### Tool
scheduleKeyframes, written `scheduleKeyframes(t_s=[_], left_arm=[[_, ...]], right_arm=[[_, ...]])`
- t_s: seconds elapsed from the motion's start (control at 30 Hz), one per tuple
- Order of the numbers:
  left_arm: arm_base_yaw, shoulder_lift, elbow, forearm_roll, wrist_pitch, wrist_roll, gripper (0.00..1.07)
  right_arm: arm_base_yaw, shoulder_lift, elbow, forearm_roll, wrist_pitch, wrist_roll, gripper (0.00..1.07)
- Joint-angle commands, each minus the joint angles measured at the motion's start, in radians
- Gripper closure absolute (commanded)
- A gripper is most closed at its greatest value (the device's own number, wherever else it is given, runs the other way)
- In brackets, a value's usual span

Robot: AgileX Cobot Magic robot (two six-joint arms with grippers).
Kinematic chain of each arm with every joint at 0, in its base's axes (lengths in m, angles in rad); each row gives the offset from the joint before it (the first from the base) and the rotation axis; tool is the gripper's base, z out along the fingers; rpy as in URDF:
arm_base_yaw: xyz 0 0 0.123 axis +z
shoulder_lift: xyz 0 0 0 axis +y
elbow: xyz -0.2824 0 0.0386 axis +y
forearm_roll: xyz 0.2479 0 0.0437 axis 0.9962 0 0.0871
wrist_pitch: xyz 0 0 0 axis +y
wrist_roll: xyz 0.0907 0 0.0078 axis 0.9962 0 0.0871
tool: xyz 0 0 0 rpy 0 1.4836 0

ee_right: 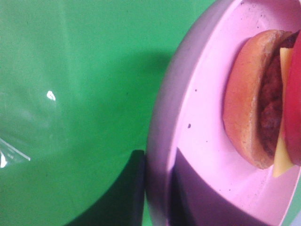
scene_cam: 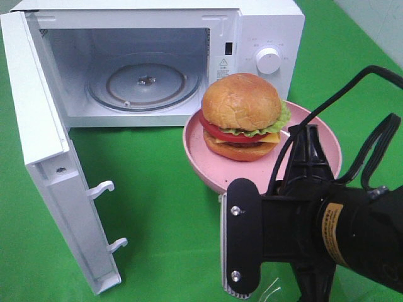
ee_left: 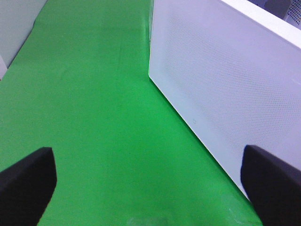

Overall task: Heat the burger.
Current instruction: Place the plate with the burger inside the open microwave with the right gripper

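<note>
Green tabletop (scene_cam: 157,189) before an open microwave (scene_cam: 264,25). The burger (scene_cam: 242,116) sits on a pink plate (scene_cam: 198,165); the right gripper (ee_right: 157,193) pinches the plate's near rim, clear of the burger (left gripper (ee_left: 150,183) spread wide, empty).

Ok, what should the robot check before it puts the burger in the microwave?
1. The microwave door is wide open: ok.
2. The turntable has nothing on it: ok.
3. The right gripper is clamped on the pink plate rim: ok.
4. The burger sits upright on the plate: ok.
5. The left gripper is open, outside the door: ok.
6. Plate fits through the opening: cannot tell.
</note>
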Motion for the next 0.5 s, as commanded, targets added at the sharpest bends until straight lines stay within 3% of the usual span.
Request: scheduleKeyframes(t_s=[0.03,0.5], left_arm=[[0.003,-0.017,0.002,-0.003,-0.004,0.002,0.06],[0.003,-0.017,0.002,-0.003,-0.004,0.002,0.06]], right_arm=[[0.0,-0.01,-0.002,-0.09,0.005,-0.004,1.07],[-0.004,-0.01,-0.001,-0.17,-0.131,-0.005,1.07]])
